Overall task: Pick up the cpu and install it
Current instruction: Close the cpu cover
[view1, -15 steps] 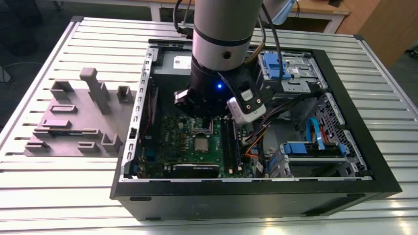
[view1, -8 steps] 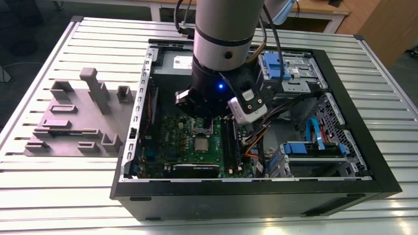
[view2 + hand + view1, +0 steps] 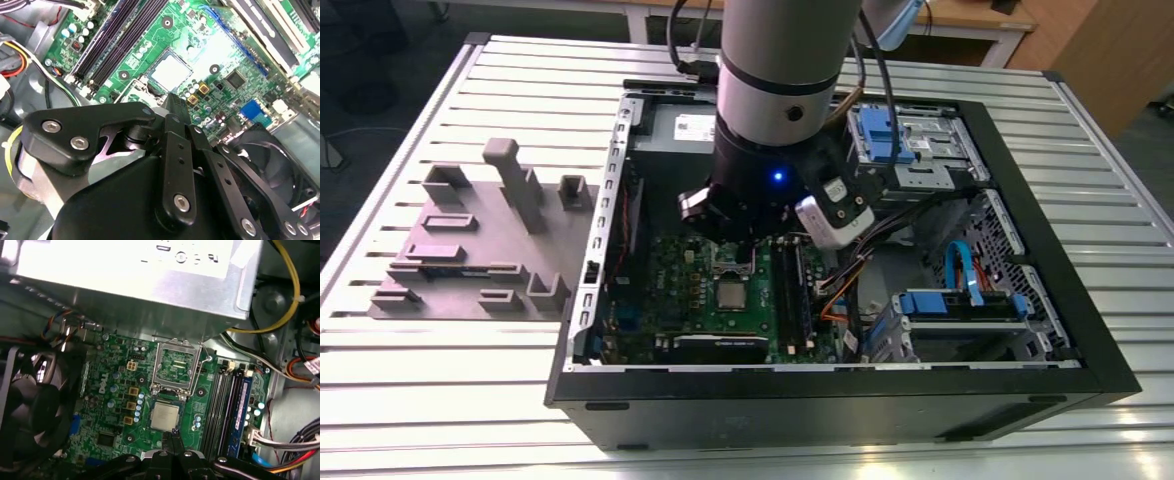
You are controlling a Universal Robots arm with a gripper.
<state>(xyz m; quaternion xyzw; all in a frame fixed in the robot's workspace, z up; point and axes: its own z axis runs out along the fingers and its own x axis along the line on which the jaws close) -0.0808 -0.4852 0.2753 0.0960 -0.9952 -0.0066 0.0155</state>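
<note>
The gripper (image 3: 172, 434) hangs low inside the computer case (image 3: 854, 405), its two fingers (image 3: 175, 107) pressed together with nothing between them; in both wrist views the tips sit just beside the cpu (image 3: 165, 416); the cpu lies flat in its socket on the green motherboard (image 3: 112, 405), silvery top up; the socket's metal frame (image 3: 159, 365) stands hinged open beyond it; black memory slots (image 3: 225, 405) run along one side; a black fan (image 3: 35, 410) sits on the other.
</note>
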